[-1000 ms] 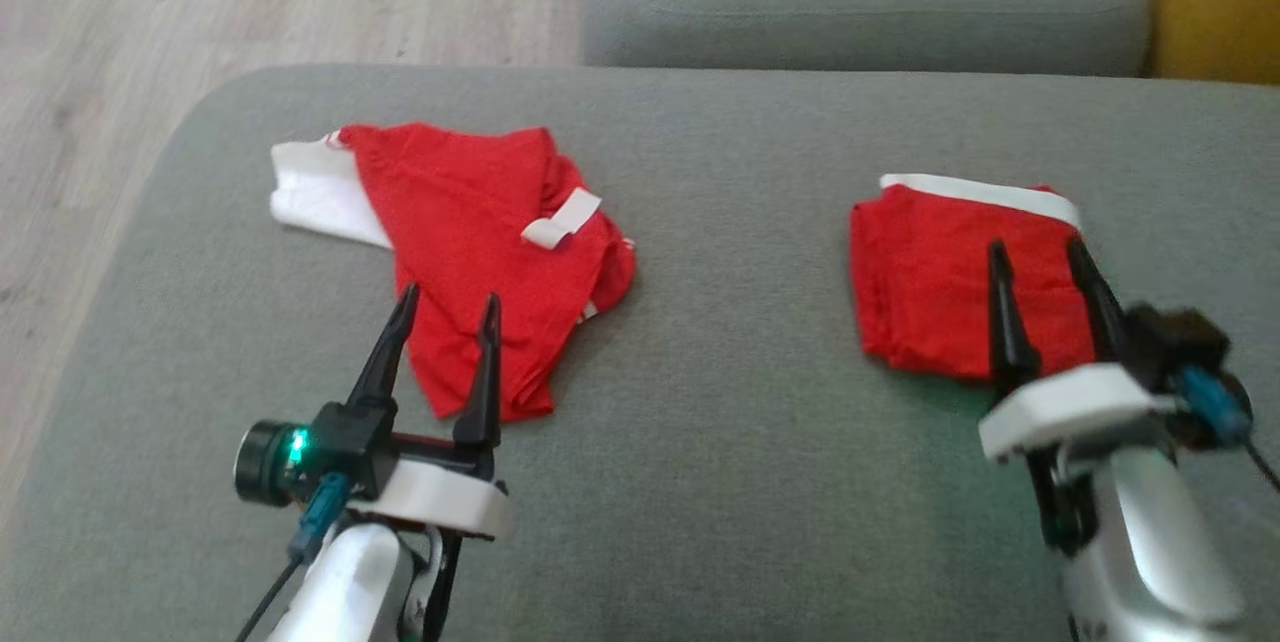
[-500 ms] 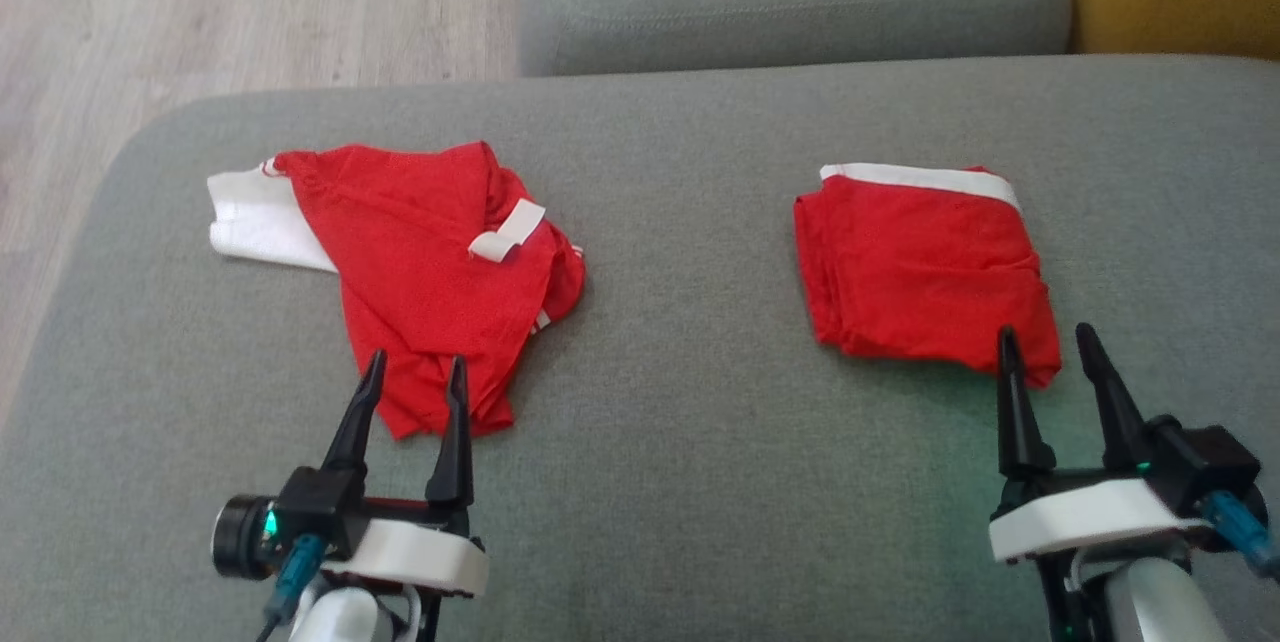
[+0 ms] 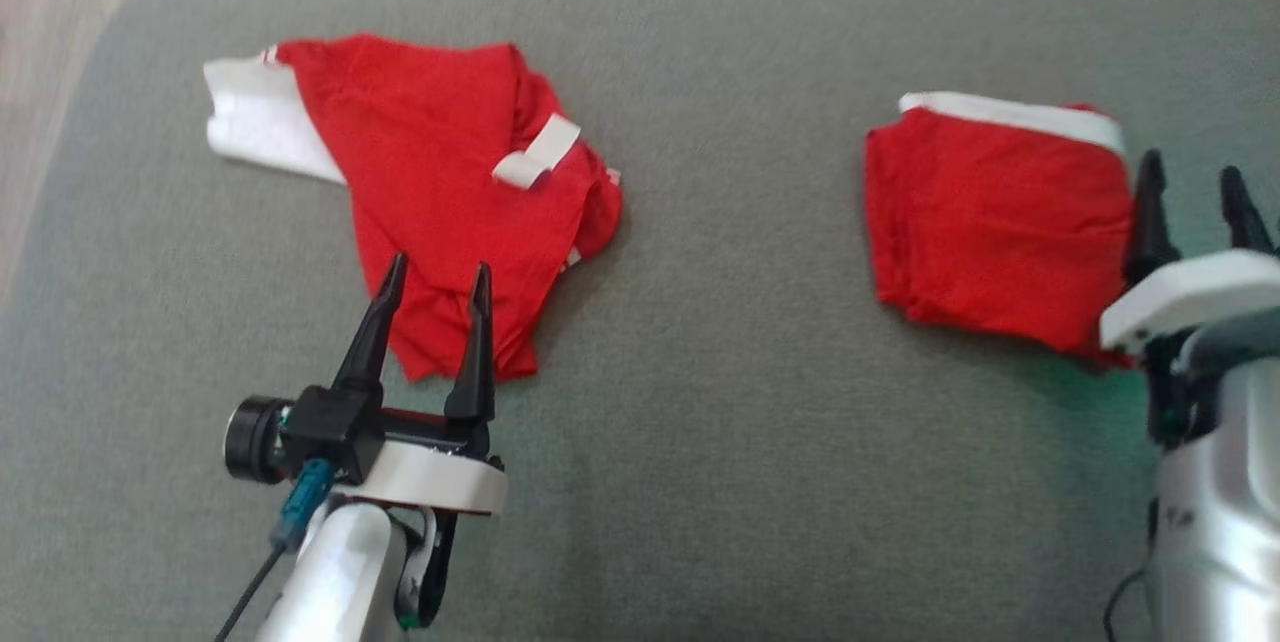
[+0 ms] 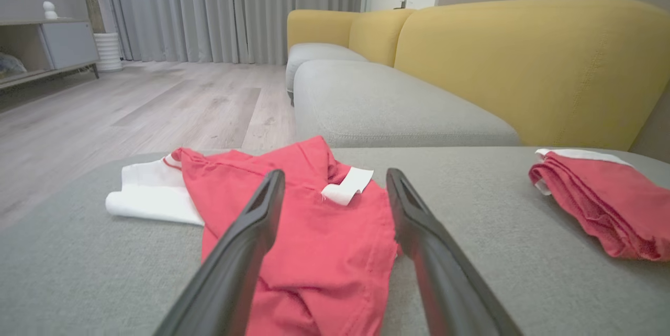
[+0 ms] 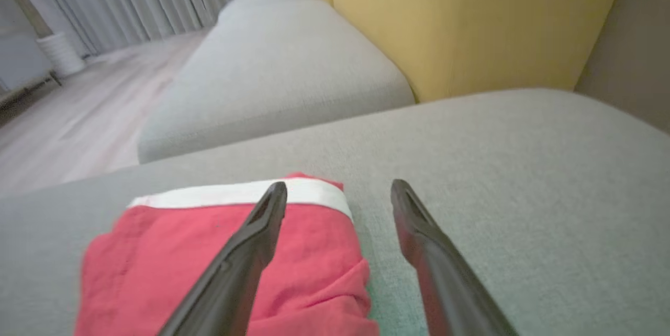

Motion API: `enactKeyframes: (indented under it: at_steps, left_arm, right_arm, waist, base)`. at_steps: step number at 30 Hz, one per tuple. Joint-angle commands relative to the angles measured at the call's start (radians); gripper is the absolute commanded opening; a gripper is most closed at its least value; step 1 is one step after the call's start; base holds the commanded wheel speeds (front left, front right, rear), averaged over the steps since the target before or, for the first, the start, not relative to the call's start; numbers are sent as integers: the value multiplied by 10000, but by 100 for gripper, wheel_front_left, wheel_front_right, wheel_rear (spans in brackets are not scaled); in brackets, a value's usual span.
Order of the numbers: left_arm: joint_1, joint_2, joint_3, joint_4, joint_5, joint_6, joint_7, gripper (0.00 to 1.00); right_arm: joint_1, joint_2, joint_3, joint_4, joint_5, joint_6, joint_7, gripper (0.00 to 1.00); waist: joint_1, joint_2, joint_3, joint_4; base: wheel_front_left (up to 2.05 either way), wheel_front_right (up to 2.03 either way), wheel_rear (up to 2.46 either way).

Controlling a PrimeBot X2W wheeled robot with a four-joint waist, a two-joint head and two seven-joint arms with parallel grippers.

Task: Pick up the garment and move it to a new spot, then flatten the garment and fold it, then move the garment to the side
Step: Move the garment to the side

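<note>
Jaws spread on both: left gripper (image 3: 440, 262) at the near end of the crumpled red-and-white cloth garment (image 3: 440, 162). Right gripper (image 3: 1190, 162) just beside the folded red cloth garment (image 3: 990, 212)

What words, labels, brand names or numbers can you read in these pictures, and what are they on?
No text can be read.
White tab on the crumpled red garment: looks blank.
White band on the folded red garment: plain, no print.
Small dark mark on the right forearm: too blurred to read.
</note>
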Motion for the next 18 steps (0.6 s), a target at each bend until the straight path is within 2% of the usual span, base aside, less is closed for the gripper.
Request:
enactKeyframes:
  at_steps: [1, 7, 13, 14, 15, 16, 18]
  left_arm:
    - [-449, 48, 437, -272, 147, -56, -53, 100]
    - [-664, -36, 559, -224, 238, -168, -53, 100]
    - [-751, -68, 714, -253, 315, -228, -53, 100]
    - [-766, -74, 743, -260, 333, -230, -53, 100]
    - [-782, -81, 772, -264, 349, -234, -53, 100]
    - [-803, -87, 800, -261, 363, -238, -53, 100]
    - [-834, -102, 850, -247, 390, -246, -53, 100]
  right_arm:
    - [-575, -51, -153, 316, -358, -7, 470, 100]
    - [-1274, -57, -1003, 1725, -1305, -7, 1340, 100]
    - [-1495, -48, -783, 2517, -1276, -7, 1742, 100]
    - [-1539, -48, -677, 2650, -1179, -7, 1819, 96]
    - [-1573, -47, -549, 2726, -1162, -7, 1848, 42]
    - [-1594, -47, -398, 2775, -1162, -7, 1842, 0]
    - [-1632, -119, -64, 2750, -1198, -7, 1680, 0]
  waist:
    - [-3, 0, 500, 316]
    - [-3, 0, 819, 539]
    - [-3, 0, 984, 531]
    - [-3, 0, 1007, 515]
    - [-3, 0, 1027, 494]
    - [-3, 0, 1041, 470]
    - [-3, 0, 1027, 414]
  base:
    - [0, 0, 0]
    - [0, 0, 0]
    - [0, 0, 0]
    - [0, 0, 0]
    - [0, 0, 0]
    - [0, 0, 0]
    - [0, 0, 0]
